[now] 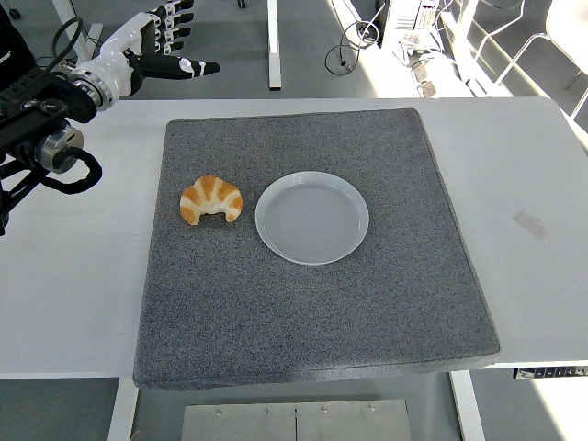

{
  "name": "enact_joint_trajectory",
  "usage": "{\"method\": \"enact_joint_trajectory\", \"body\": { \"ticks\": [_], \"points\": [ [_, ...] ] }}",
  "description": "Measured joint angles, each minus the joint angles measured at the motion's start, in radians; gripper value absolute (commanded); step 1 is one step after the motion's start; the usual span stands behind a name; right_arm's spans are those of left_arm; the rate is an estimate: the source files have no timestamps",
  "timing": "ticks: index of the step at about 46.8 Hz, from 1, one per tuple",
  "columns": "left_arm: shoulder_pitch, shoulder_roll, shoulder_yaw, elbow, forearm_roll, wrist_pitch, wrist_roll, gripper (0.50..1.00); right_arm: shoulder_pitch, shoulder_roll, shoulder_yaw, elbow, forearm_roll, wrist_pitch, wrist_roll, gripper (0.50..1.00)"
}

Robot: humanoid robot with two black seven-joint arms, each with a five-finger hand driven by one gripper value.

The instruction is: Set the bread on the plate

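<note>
Head view, the only view given. A golden-brown, crescent-shaped croissant of bread (212, 199) lying on the dark grey, square, textured mat (312, 312), just left of the pale grey, round, shallow plate (312, 218), close to its rim yet apart from it. Plate empty; mat spread over the white surface (73, 276). The white-and-black left hand (154, 53) raised beyond the surface's far left corner, well apart from the bread, fingers spread and relaxed, grasping nothing. No right hand visible.

Step in hand, by judgement: reaching for the bread, with nothing of the placing yet done. To do it well: bring the hand down over the crescent's thick middle, fingers open wide enough to span its back, thumb opposite on the inner curve. Close gently, as a soft pastry probably crushes or flakes under a hard squeeze. Lift clear of the mat before travelling right, to avoid nudging the plate's rim. Release low over the plate's centre, not at the edge.
</note>
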Motion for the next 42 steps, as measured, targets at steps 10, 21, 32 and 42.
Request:
{"method": "enact_joint_trajectory", "body": {
  "ticks": [10,21,32,42],
  "points": [
    [-0.025,0.028,0.107,-0.059,0.104,0.000,0.000,0.977,0.000,0.000,0.000,0.000,0.000,0.000,0.000,1.000],
    [-0.064,0.089,0.227,-0.181,0.161,0.000,0.000,0.977,0.000,0.000,0.000,0.000,0.000,0.000,0.000,1.000],
    [-0.086,0.124,0.332,-0.242,0.194,0.001,0.000,0.974,0.000,0.000,0.000,0.000,0.000,0.000,0.001,1.000],
    [-0.073,0.149,0.375,-0.242,0.258,0.019,0.001,0.972,0.000,0.000,0.000,0.000,0.000,0.000,0.000,1.000]
  ]
}}
